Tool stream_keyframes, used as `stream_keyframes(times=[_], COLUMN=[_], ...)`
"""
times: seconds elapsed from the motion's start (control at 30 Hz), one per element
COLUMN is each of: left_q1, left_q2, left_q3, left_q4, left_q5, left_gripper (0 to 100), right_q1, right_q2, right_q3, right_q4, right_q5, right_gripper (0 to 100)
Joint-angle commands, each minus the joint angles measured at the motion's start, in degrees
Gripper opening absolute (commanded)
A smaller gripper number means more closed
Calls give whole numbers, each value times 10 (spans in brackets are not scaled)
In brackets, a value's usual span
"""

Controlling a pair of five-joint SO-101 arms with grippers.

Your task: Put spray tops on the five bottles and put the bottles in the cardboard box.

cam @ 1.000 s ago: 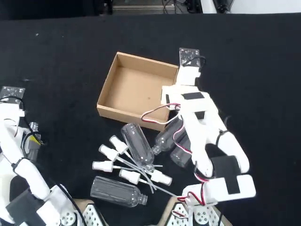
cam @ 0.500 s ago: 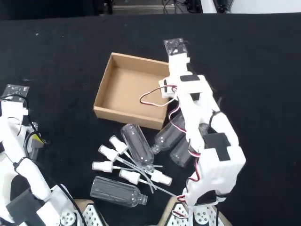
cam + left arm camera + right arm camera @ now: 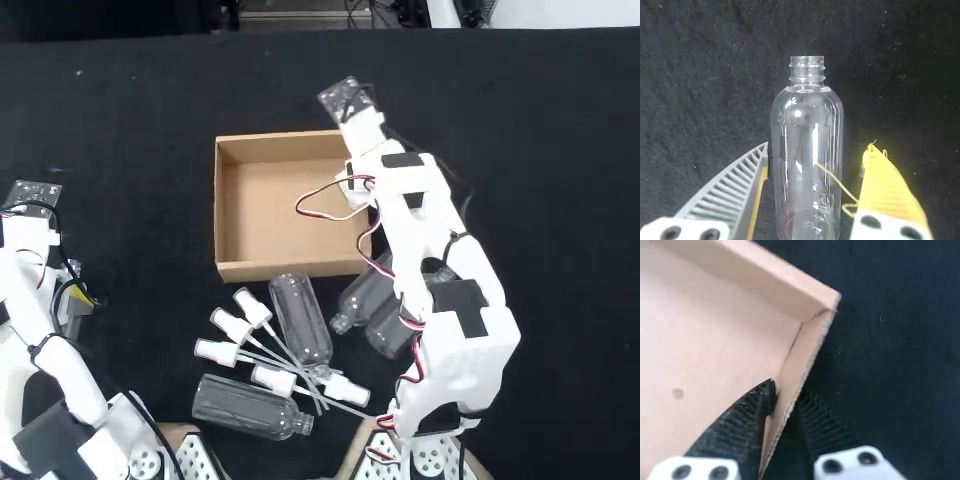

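Cardboard box (image 3: pixel 270 205) sits upper centre in the high view on the black table (image 3: pixel 540 120). The right gripper (image 3: pixel 787 396) has its jaws narrowed onto the box's right-hand wall, one black finger inside and one outside, close to a corner. Over at the left edge, the left gripper (image 3: pixel 815 150) has a clear bottle (image 3: pixel 807 130) between its jaws, neck bare and pointing away. The grey finger is against the bottle and the yellow finger sits just off it at the tip. Below the box, four more bottles lie on their sides. One (image 3: pixel 300 318) is just under the front wall, two (image 3: pixel 358 295) (image 3: pixel 385 325) are partly under the right arm, and one (image 3: pixel 245 405) is near the bottom edge. Five loose spray tops (image 3: pixel 240 330) are scattered among them, tubes crossing.
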Motion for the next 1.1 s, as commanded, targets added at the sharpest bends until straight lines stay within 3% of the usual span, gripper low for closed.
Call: stream_keyframes(times=[0.0, 0.17, 0.27, 0.37, 0.57, 0.67, 0.8, 1.07], left_q1=[-6, -6, -7, -7, 0, 0, 0, 7], left_q2=[-10, -10, -10, -10, -4, -2, -2, 44], left_q3=[-4, -4, -8, -23, -137, -163, -163, -165], left_q4=[4, 4, 4, 14, 146, 138, 183, 132], left_q5=[2, 4, 4, 3, 2, -10, -105, -113], left_gripper=[270, 270, 270, 274, 276, 276, 276, 273], right_q1=[4, -4, -4, -4, -3, -4, -7, -23], right_q2=[-9, -14, -22, -47, -139, -191, -256, -435], right_q3=[-38, -42, -67, -103, -137, -127, -73, 96], right_q4=[25, 43, 89, 147, 252, 292, 320, 316], right_q5=[-66, -67, -70, -72, -92, -91, -91, -54], right_gripper=[41, 244, 315, 319, 319, 319, 319, 319])
